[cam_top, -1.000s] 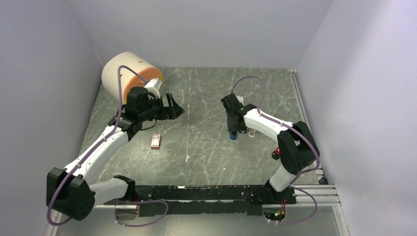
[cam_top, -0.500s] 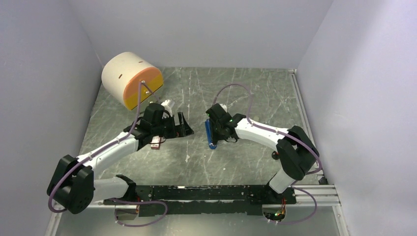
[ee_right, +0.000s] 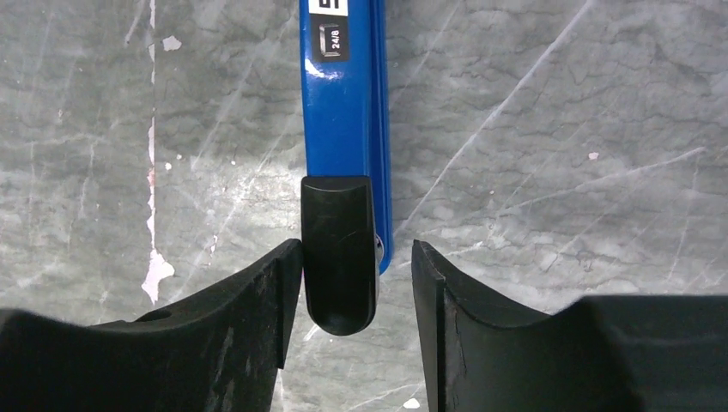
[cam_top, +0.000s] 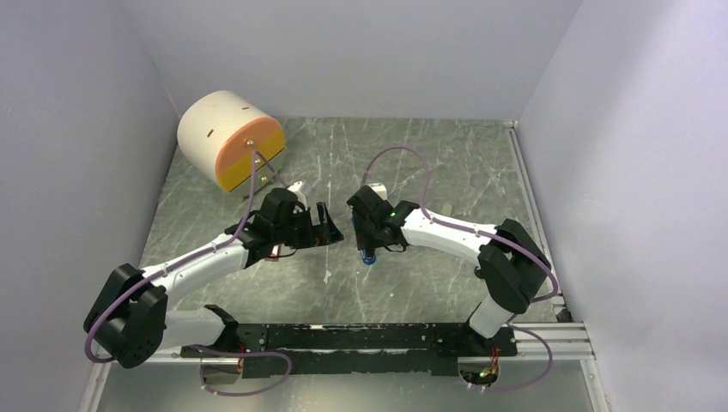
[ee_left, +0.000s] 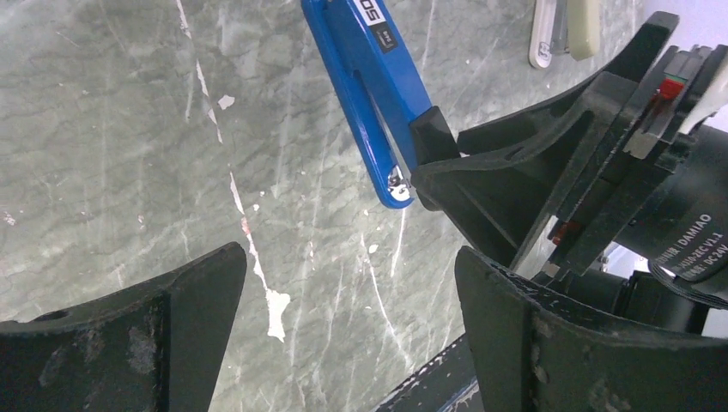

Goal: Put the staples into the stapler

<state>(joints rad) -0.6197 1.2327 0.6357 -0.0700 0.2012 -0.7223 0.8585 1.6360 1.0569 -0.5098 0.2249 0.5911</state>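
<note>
The slim bright-blue stapler point(ee_right: 347, 112) lies on the marble table, pointing away from my right gripper point(ee_right: 356, 283). Its black end point(ee_right: 339, 257) sits between the fingers. The left finger touches it and a gap shows at the right finger, so the jaws are slightly open. In the top view the stapler point(cam_top: 369, 255) is at the table's middle under the right gripper point(cam_top: 367, 245). My left gripper point(cam_top: 331, 230) is wide open and empty, just left of the stapler point(ee_left: 369, 94). The staples block is mostly hidden. A bit of the pink-red box point(cam_top: 273, 251) peeks from under the left arm.
A large cream and orange cylinder point(cam_top: 227, 137) lies at the back left. A pale beige bar point(ee_left: 584, 17) and a white piece point(ee_left: 542, 34) lie beyond the stapler. Grey walls close the table on three sides.
My right gripper has moved left to the table's middle with the stapler. My left arm has swung from the back left toward the middle and now covers most of the box.
</note>
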